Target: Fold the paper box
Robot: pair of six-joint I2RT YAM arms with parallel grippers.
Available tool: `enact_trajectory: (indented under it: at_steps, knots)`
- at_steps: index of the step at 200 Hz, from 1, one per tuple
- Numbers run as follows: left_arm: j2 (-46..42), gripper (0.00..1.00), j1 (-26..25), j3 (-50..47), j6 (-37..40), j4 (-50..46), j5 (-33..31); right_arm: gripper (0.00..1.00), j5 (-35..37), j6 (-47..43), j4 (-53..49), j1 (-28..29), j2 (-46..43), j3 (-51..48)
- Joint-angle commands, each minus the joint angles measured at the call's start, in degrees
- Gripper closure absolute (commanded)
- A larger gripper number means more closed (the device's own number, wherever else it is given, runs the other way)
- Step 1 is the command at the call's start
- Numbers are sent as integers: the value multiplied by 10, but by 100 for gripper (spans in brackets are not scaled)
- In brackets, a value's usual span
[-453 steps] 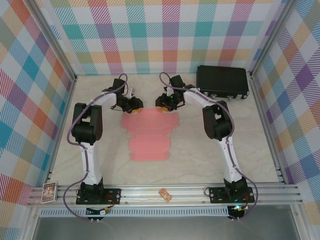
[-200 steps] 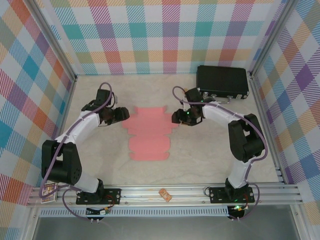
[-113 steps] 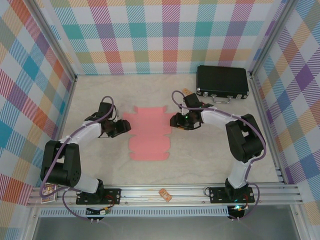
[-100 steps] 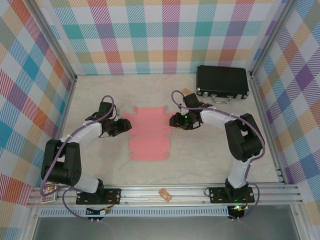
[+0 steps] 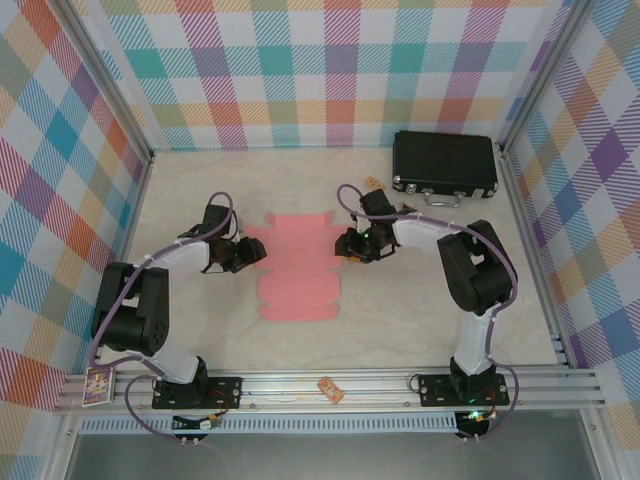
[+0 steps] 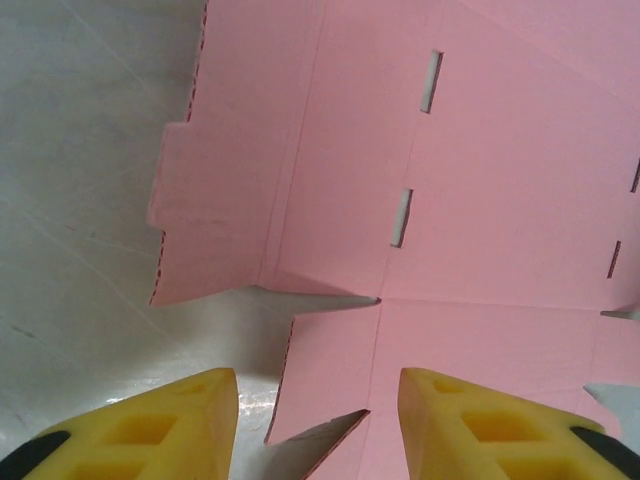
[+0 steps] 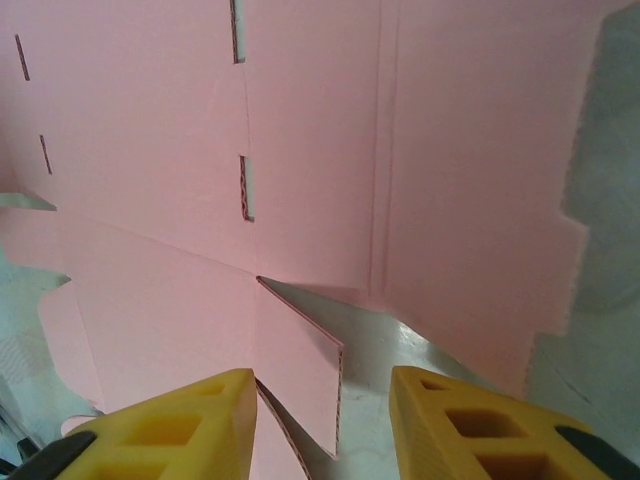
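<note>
The paper box (image 5: 297, 265) lies as a flat cut sheet in the middle of the table (image 5: 420, 320). The left gripper (image 5: 253, 252) is at its left edge and the right gripper (image 5: 347, 247) at its right, each with its yellow pads partly apart and clamping nothing. It looks like thin, light card, stiff enough to hold a crease but likely to skid or dent. I'd take it by a side flap near the score line, like the raised flap (image 7: 300, 365) between the right pads.
</note>
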Motion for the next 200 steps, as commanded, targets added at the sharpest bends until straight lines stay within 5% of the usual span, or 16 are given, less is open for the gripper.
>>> enact_trajectory:
  at_steps: [1, 110, 200]
  knots:
    - [14, 55, 0, 4, -8, 4, 17, 61, -20, 8, 5, 4, 16, 15]
    - [30, 65, -2, 10, -19, 20, 69, 71, -45, 17, 18, 9, 17, 16]
    - [4, 65, -6, 15, -23, 27, 86, 70, -42, 6, -2, 17, 5, 30]
